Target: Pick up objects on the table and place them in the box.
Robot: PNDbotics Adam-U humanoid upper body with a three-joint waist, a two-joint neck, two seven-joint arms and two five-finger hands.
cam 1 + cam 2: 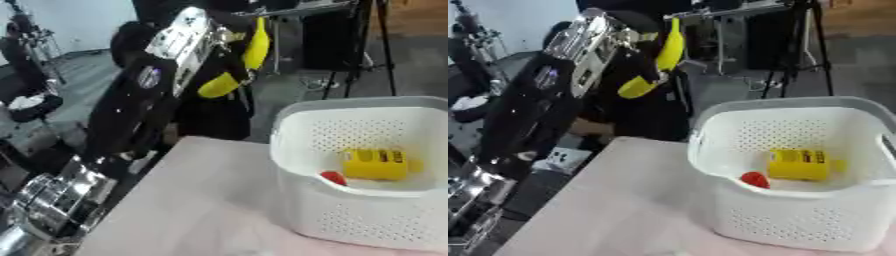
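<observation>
L hand (229, 55) raised, fingers curled round banana (241, 62).

Basket (367, 220) cut off right

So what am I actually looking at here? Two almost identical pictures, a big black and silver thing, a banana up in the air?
Both pictures come from the two eyes of a camera in the robot's head, looking down at the same moment, which is why they nearly match. The black and silver shape on the left is the robot's own left arm, raised up. At its top the left robot hand has its fingers curled round a yellow banana, held in the air beyond the table's far edge. On the pale table stands a white perforated basket; inside lie a yellow block-like object and something small and red. The other robot hand does not show.
</observation>
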